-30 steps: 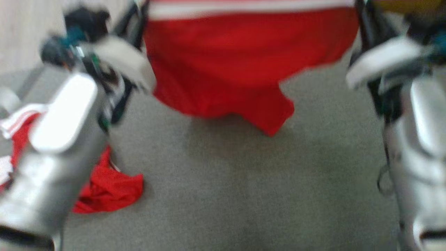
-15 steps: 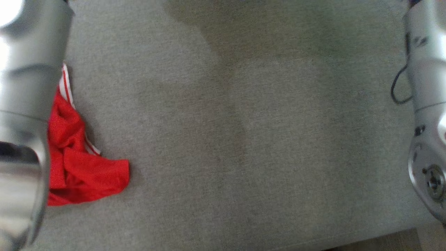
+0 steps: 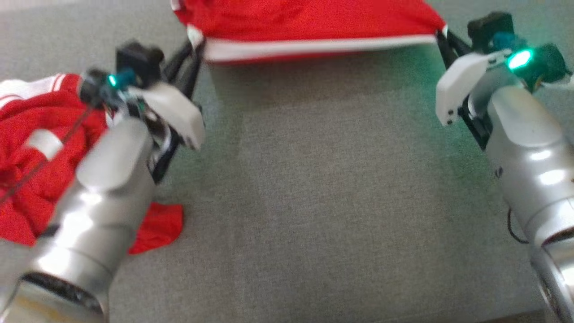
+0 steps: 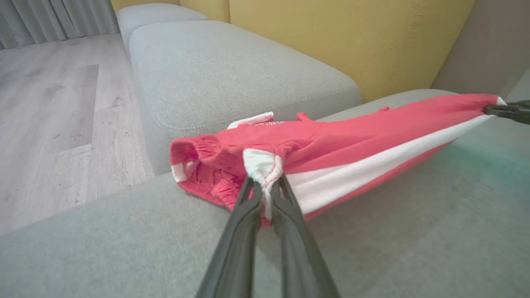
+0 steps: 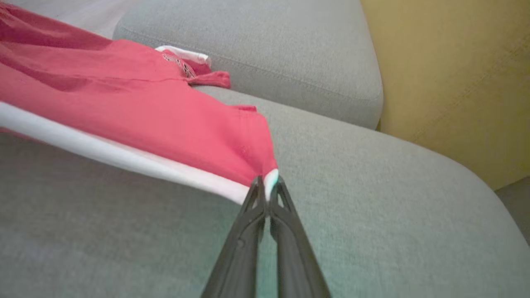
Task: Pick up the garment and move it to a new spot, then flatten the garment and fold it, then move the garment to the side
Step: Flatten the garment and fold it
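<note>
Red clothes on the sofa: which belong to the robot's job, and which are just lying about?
In the job: stretched red garment; left gripper and right gripper, both pinching its white-banded edge.
Lying about: crumpled red pile; grey cushion behind; wooden floor.

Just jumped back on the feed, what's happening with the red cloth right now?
The robot has the red garment with the white band stretched between both arms above the grey fabric sofa cushion. The left claw is shut on one end of the white band and the right claw on the other, so that edge is taut while the far part trails on the cushion. It is not yet laid flat or folded. A second crumpled red and white garment lies on the cushion to the robot's left.
</note>
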You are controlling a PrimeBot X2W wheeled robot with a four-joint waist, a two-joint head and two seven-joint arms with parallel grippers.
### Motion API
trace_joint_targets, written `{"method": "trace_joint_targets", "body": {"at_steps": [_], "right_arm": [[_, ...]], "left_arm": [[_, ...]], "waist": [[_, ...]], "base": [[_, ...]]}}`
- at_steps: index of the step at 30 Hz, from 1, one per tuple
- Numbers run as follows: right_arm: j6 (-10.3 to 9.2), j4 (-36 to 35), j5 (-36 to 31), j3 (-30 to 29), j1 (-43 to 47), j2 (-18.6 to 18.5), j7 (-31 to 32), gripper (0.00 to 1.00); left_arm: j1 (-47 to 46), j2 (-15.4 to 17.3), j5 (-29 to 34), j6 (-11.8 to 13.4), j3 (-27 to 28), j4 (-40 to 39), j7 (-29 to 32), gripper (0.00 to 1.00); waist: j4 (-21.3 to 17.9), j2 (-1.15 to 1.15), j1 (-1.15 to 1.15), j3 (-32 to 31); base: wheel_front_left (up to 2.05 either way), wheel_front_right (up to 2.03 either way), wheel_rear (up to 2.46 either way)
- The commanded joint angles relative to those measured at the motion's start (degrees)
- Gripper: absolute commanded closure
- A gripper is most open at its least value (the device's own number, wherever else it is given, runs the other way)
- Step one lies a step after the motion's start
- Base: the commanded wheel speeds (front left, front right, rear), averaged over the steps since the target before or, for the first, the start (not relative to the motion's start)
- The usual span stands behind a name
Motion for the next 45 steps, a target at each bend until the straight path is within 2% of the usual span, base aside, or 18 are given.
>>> {"method": "trace_joint_targets", "body": {"at_steps": [1, 4, 7, 14, 17, 21, 26, 30, 34, 45], "right_arm": [[-0.05, -0.9, 1.4, 1.3, 1.0, -1.4, 0.6, 1.00], [-0.05, -2.2, 6.1, 6.9, 4.1, -3.2, 3.3, 1.00], [-0.05, -5.8, 11.9, 12.4, 7.5, -6.0, 6.6, 1.00], [-0.05, -19.2, 27.0, 22.9, 16.1, -16.6, 14.6, 1.00], [-0.05, -24.7, 32.1, 25.1, 19.7, -21.7, 16.0, 1.00], [-0.05, -31.0, 37.0, 26.0, 24.3, -26.4, 17.5, 1.00], [-0.05, -37.9, 39.8, 23.4, 28.6, -31.0, 18.6, 1.00], [-0.05, -40.0, 38.5, 19.8, 28.9, -31.4, 17.9, 1.00], [-0.05, -40.8, 35.6, 15.8, 27.1, -29.8, 16.5, 1.00], [-0.05, -40.2, 25.3, 7.9, 15.2, -23.6, 15.3, 1.00]], "left_arm": [[-1.0, 2.8, -0.6, 0.3, 1.5, -1.7, -0.3, 1.00], [3.0, 3.0, -1.1, 0.3, 0.6, -3.8, -0.6, 1.00], [6.4, 3.2, -0.5, 1.8, -0.3, -6.2, -1.5, 1.00], [14.7, 2.3, -1.2, 6.0, -1.2, -13.1, -1.7, 1.00], [18.9, 2.0, -1.6, 7.7, -2.0, -16.9, -1.0, 1.00], [24.2, 2.6, -2.1, 10.1, -2.9, -23.0, 0.6, 1.00], [29.4, 4.7, -2.3, 13.5, -3.8, -32.5, 3.9, 1.00], [29.5, 6.1, -2.0, 15.6, -3.1, -36.1, 5.1, 1.00], [27.4, 6.7, -1.7, 16.8, -2.0, -37.6, 5.8, 1.00], [18.3, 5.8, -0.9, 16.5, -0.5, -36.0, 7.3, 1.00]], "waist": [[0.2, 0.00, 0.01, -1.7], [0.0, 0.00, 0.01, -4.1], [-0.2, 0.00, 0.01, -6.7], [-0.5, 0.00, 0.01, -12.8], [-0.2, 0.00, 0.01, -15.1], [0.2, 0.00, 0.01, -17.2], [1.0, 0.00, 0.01, -17.4], [1.6, 0.00, 0.01, -15.8], [2.3, 0.00, 0.01, -13.2], [5.9, 0.00, 0.01, -3.7]], "base": [[0.00, 0.00, 0.00], [0.00, 0.00, 0.00], [0.00, 0.00, 0.00], [0.00, 0.00, 0.00], [0.00, 0.00, 0.00], [0.00, 0.00, 0.00], [0.00, 0.00, 0.00], [0.00, 0.00, 0.00], [0.00, 0.00, 0.00], [0.00, 0.00, 0.00]]}}
